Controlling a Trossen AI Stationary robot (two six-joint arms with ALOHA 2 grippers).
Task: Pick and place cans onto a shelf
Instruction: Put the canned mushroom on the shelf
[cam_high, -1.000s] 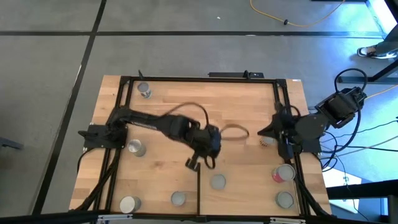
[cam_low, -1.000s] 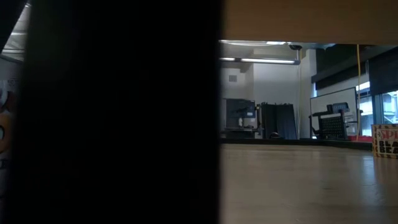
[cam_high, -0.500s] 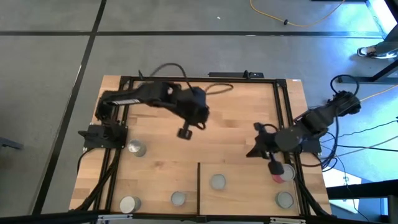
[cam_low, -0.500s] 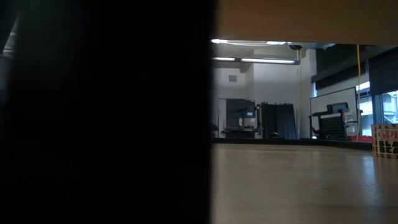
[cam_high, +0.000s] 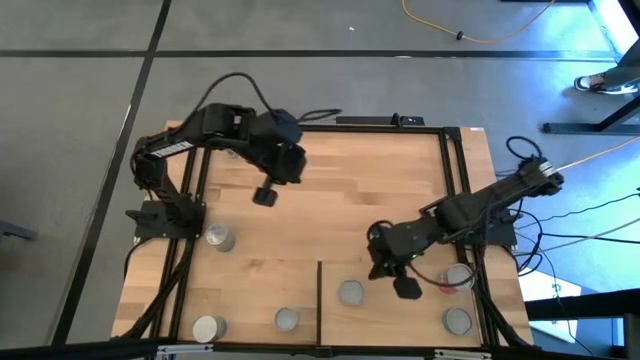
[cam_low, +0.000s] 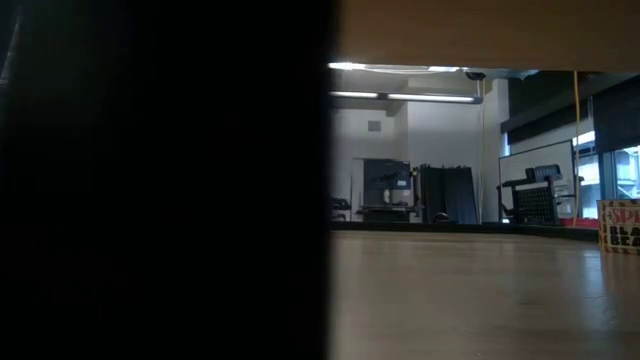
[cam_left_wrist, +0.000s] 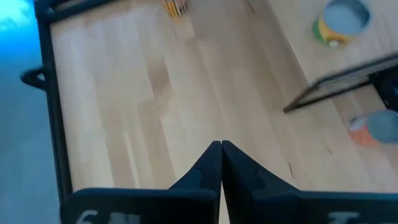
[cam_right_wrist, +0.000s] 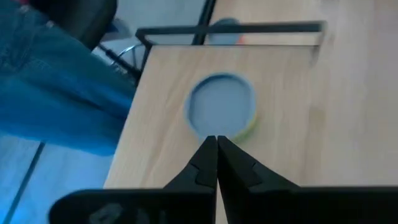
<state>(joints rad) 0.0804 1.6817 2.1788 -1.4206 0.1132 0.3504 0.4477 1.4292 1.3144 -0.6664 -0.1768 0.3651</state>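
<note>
The shelf (cam_high: 400, 325) is the light-wood panel at the table's near right, edged by a black strip (cam_high: 319, 300). Three cans stand on it: one by the strip (cam_high: 350, 292), a red-pink-sided one (cam_high: 458, 278) and one at the near right (cam_high: 458, 320). Left of the strip, four cans stand on the tabletop: at the far left, mostly hidden under my left arm, by the left rail (cam_high: 218, 238), near left (cam_high: 208, 327), beside the strip (cam_high: 287, 320). My right gripper (cam_high: 405, 287) hangs shut over the shelf, pointing at the can by the strip (cam_right_wrist: 221, 112). My left gripper (cam_high: 264, 195) is shut, high over the table's far left.
Black frame rails (cam_high: 300, 127) run round the tabletop. A person in blue jeans (cam_right_wrist: 56, 81) stands close by the near edge beside the shelf. Bare wood (cam_high: 340, 210) lies in the table's middle. A dark mass (cam_low: 160, 180) fills the low view's left half.
My left gripper has risen and drawn back from beside the shelf's strip toward the table's far left, staying shut. My right gripper has come down from the right rail toward the near left, over the shelf, tipping further downward, still shut. No can has moved.
</note>
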